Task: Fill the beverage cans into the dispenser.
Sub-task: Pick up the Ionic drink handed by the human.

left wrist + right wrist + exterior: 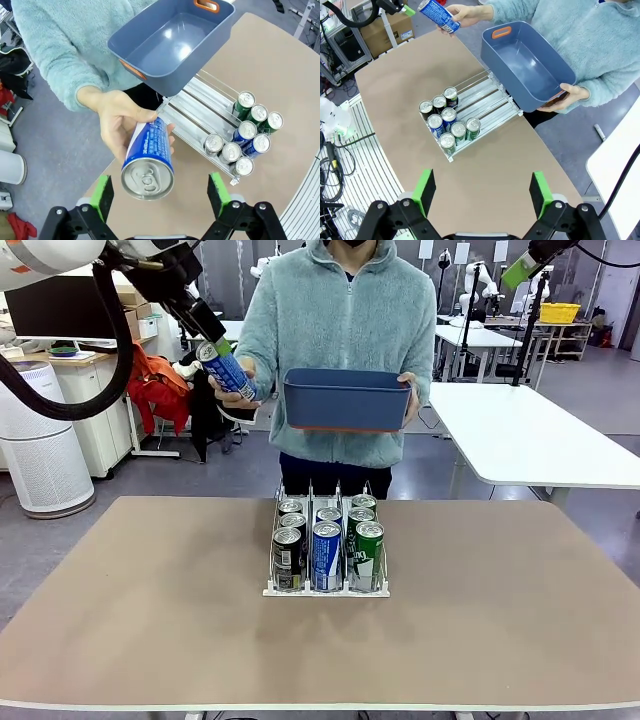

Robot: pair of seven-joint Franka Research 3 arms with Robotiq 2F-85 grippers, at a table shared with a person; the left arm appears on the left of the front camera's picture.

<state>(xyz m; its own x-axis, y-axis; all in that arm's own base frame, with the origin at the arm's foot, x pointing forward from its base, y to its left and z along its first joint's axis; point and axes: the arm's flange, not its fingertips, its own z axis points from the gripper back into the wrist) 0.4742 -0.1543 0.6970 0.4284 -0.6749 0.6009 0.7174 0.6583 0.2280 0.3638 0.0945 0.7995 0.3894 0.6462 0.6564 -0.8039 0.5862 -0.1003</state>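
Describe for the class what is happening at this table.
A person's hand holds a blue can out between the open jaws of the left gripper, not yet gripped, with an empty blue bin in the other hand. Eight cans stand in the dispenser. The right gripper hovers open above the table.

A lab, judging by white worktables (530, 435), a yellow crate (559, 312), cardboard boxes (385, 27) and loose floor cables (335, 162).

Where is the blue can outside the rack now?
Front view, upper left: the person's hand holds the blue can beside the blue bin, just before the open left gripper.
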